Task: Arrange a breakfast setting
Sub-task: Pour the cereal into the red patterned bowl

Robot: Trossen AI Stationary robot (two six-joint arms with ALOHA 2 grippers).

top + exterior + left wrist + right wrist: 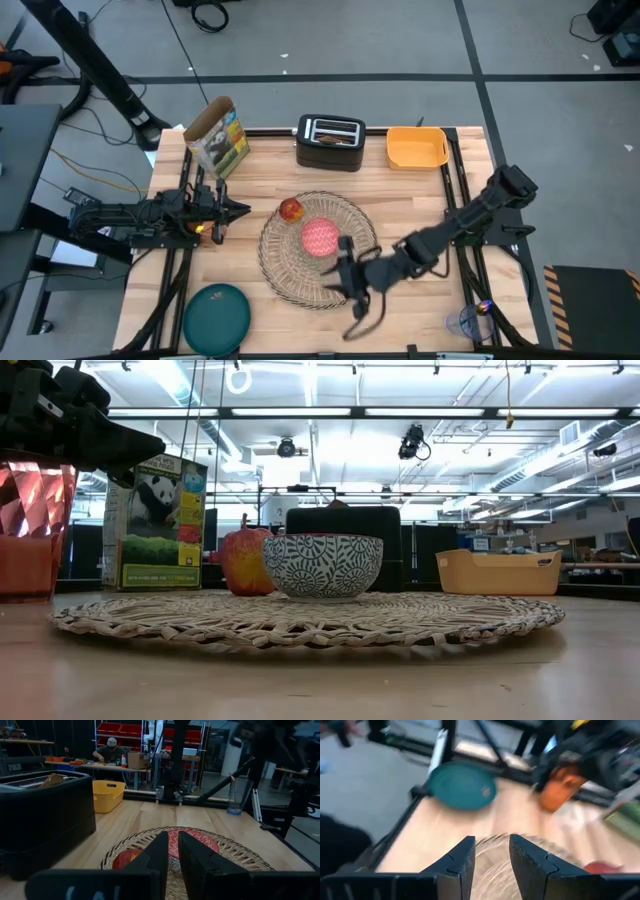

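The round woven placemat (318,262) lies mid-table. On it stand a small bowl (320,238), red inside and blue-patterned outside (322,565), and a red apple (291,209) at its far left rim. A teal plate (217,318) rests flat at the near left corner. The orange cup (30,530) stands beside my left arm. A toast slice (52,780) sticks out of the toaster. My right gripper (340,283) hovers open over the mat's near part, pointing toward the plate (462,785), with nothing between its fingers. My left gripper (240,210) waits level at the left, slightly open.
A black toaster (330,142) and a yellow bin (416,147) stand along the far edge, with a cereal box (220,138) at the far left. A clear glass (468,322) stands at the near right corner. Bare wood lies between mat and plate.
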